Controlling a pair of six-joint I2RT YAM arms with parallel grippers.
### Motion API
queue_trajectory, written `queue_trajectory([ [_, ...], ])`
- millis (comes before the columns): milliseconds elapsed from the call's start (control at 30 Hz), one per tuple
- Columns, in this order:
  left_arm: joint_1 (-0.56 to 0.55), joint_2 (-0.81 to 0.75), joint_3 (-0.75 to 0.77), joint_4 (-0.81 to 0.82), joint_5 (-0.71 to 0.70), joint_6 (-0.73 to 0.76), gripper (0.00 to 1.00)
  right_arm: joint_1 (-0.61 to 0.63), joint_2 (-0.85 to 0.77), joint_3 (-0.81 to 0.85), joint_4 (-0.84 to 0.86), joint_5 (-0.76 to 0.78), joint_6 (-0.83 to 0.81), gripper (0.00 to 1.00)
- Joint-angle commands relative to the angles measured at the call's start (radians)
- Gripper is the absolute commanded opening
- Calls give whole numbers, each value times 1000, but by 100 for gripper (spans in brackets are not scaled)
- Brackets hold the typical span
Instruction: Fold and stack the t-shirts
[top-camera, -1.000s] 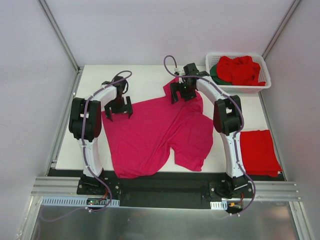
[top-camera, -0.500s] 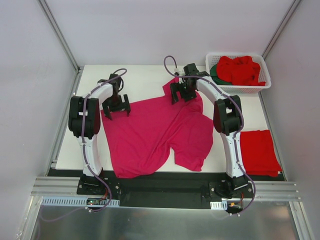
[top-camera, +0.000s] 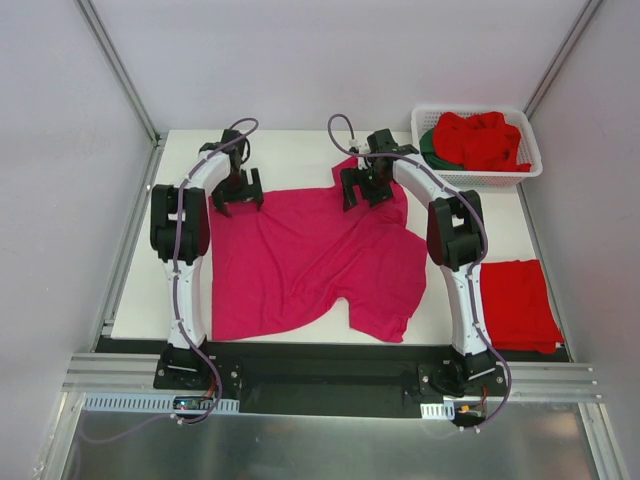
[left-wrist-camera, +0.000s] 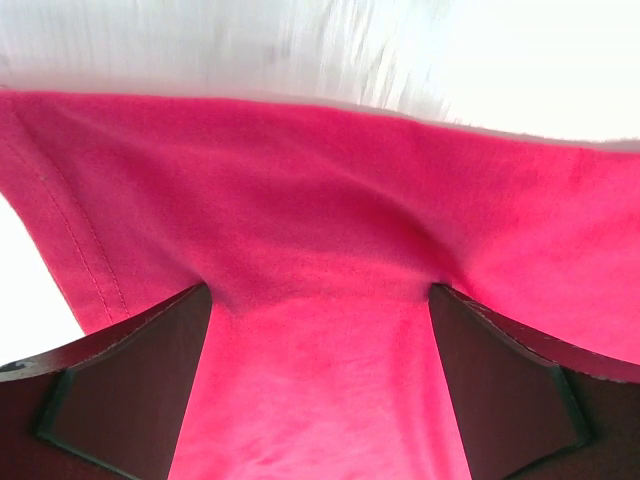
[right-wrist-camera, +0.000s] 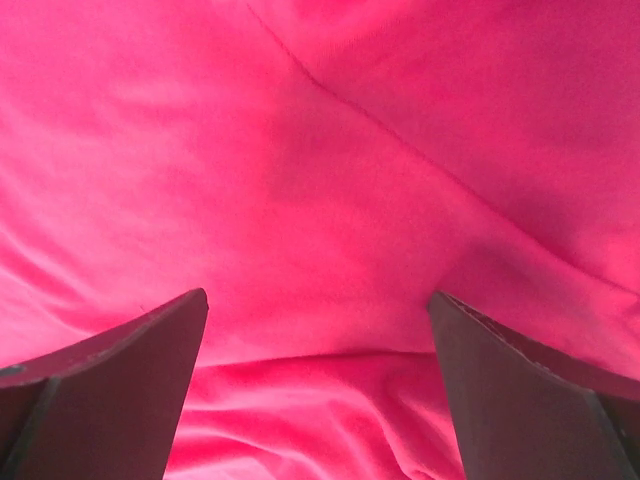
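A magenta-pink t-shirt (top-camera: 300, 260) lies spread and rumpled across the middle of the white table (top-camera: 290, 150). My left gripper (top-camera: 237, 200) stands open at the shirt's far left edge, its fingers down on the cloth. In the left wrist view the pink shirt (left-wrist-camera: 300, 210) spans the wide gap of that gripper (left-wrist-camera: 320, 300), with the hem and bare table just beyond. My right gripper (top-camera: 365, 190) is open over the shirt's far right part. The right wrist view shows only wrinkled pink cloth (right-wrist-camera: 320, 180) around the gripper (right-wrist-camera: 318, 300). A folded red t-shirt (top-camera: 515, 303) lies at the near right.
A white slotted basket (top-camera: 531, 152) stands at the far right corner with crumpled red t-shirts (top-camera: 480, 138) and a dark green one (top-camera: 430, 148) inside. Metal frame posts and white walls close in the table on both sides.
My left gripper has moved toward the far edge, and the shirt's left side has stretched out with it, lying straighter. The right arm has not moved.
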Motion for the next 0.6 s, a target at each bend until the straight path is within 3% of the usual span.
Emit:
queue_trajectory([
  [0,15,80,99,-14,15,31,91,-2,-94,-35,7,-35,30,96],
  [400,43,278,458,-153,-9,67,98,60,-238,-148,24,-35,71,96],
  [567,92,321,537,-181,9,65,98,115,-286,-190,6,22,65,96],
])
